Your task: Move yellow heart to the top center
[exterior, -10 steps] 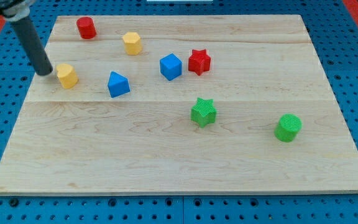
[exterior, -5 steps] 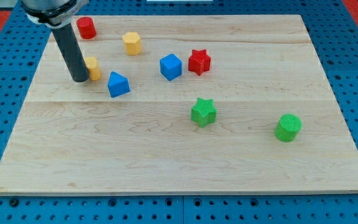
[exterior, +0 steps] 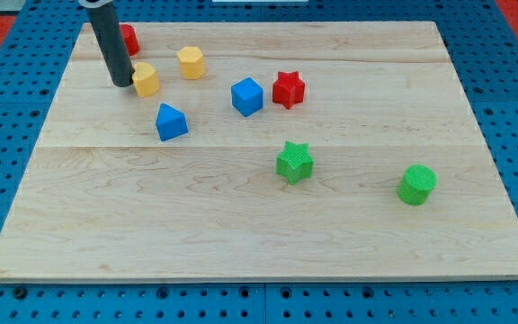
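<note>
Our tip touches the yellow heart on its left side; the red block sits behind. Our end effector is a plain rod, so no jaws.

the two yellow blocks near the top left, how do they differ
The yellow heart sits right against my tip, on its right; the yellow hexagon stands free, further right and nearer the view's top. The heart has a rounded, lobed outline; the hexagon has flat sides. Both are the same yellow, of similar size, and rest on the wooden board.

On the board lie two yellow blocks, two red, two blue and two green.
</note>
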Controlling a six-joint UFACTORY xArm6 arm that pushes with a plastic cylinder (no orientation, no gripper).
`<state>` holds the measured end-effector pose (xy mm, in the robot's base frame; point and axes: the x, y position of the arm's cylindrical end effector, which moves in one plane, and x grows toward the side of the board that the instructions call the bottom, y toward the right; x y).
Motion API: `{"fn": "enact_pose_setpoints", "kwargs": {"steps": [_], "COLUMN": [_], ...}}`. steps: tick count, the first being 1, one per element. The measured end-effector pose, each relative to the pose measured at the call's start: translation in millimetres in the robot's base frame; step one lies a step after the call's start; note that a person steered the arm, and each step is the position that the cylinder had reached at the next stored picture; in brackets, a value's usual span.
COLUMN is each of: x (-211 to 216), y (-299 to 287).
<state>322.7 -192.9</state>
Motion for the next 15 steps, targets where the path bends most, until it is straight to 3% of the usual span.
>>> {"fn": "enact_pose_setpoints", "kwargs": {"steps": [8,11,12,15], "x": [15,-20,-41,-44], "y": [189,214,204,162]}}
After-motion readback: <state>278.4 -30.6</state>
